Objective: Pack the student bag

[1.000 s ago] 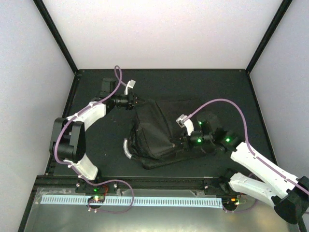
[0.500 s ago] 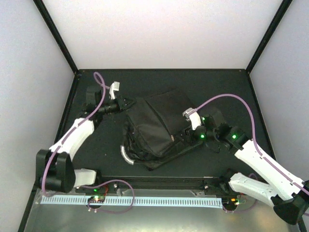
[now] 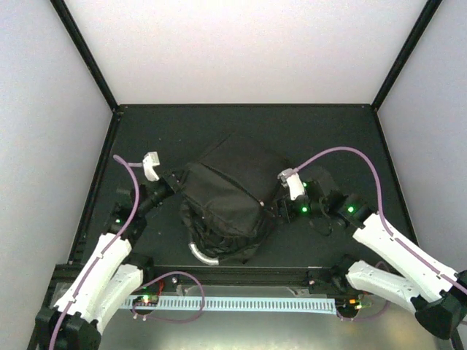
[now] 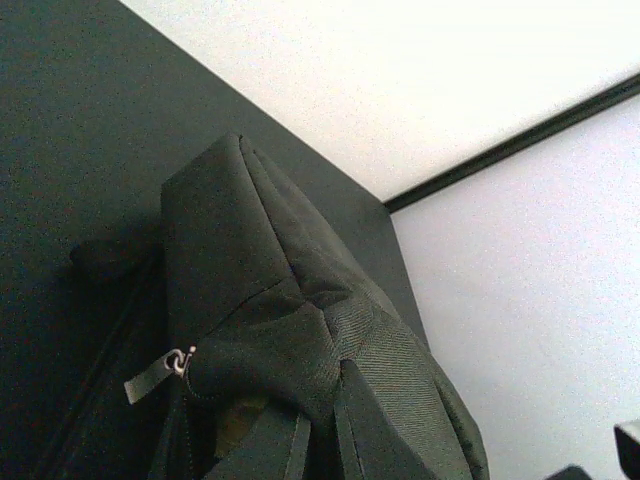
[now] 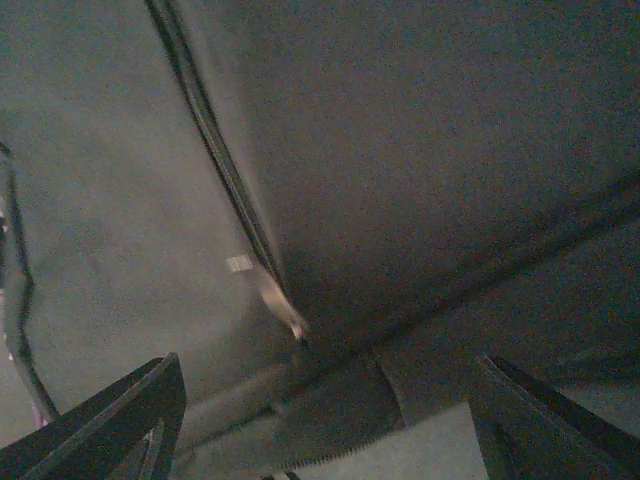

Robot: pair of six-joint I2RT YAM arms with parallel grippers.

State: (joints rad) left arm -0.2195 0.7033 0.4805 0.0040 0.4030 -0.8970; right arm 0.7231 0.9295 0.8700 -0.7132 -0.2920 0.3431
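So the student bag (image 3: 222, 197) is lying in the middle of the table (image 3: 336, 131). Its long axis runs roughly near-to-far, with the grey handle (image 3: 201, 253) at the bag's near end.

The left gripper (image 3: 166, 186) is at the bag's left far corner with its fingers pinched together. In the left wrist view the fabric bunches right down into them, so it looks clamped on the bag itself. The right gripper (image 3: 273, 210) is up against the bag's right flank, about halfway along. Its fingers (image 5: 110, 420) are spread wide and holding nothing, with just bag fabric ahead.

The bit that matters: in the right wrist view a zipper track (image 5: 215, 150) runs down the bag's side panel to a small zipper pull (image 5: 285, 312). That pull sits just ahead of the open fingers, a touch left of centre between them. So the right arm is clearly the nearer one to it, and the left is anchoring the opposite side of the bag.

Best guess, the next move is closing on that pull and running it along the track, with the left hold as the brace. Can't tell from here whether the bag is open anywhere.
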